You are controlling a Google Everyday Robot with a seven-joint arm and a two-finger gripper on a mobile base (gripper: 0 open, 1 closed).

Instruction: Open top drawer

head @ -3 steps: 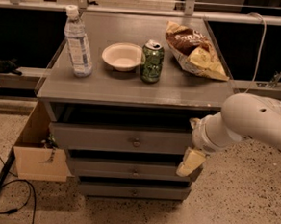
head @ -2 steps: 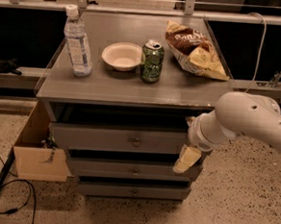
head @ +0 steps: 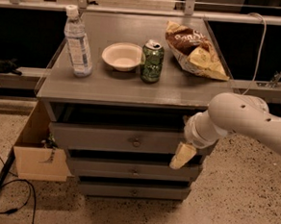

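Three grey drawers are stacked under the tabletop (head: 132, 87). The top drawer (head: 95, 137), the widest and tallest-fronted, is found directly beneath the tabletop's edge, with a dark gap above its front. A small round knob (head: 136, 142) is set at the centre of that front. Nothing of the drawer's inside is shown, so it is judged to be shut or at most barely drawn, and the opening is taken as not yet done.

The step in hand is judged to be the approach to a hold. The end effector (head: 181, 156) is placed at the right end of the drawer front, low against its bottom edge and above the middle drawer (head: 107, 168), well to the right of the knob. It is released, and no grasp on anything is shown.

A purchase on the knob or on the front's edge is judged to be called for next, followed by a straight, level pull outward.

The arm (head: 248, 116) is seen entering from the right of the picture. Its thick white link is held roughly level at drawer height, and the wrist is bent down and to the left, so that the end effector is hung below it.

A water bottle (head: 78, 42), a bowl (head: 122, 56), a green can (head: 151, 61) and a chip bag (head: 195, 50) are carried on the tabletop, and a sharp jerk could be expected to upset them.
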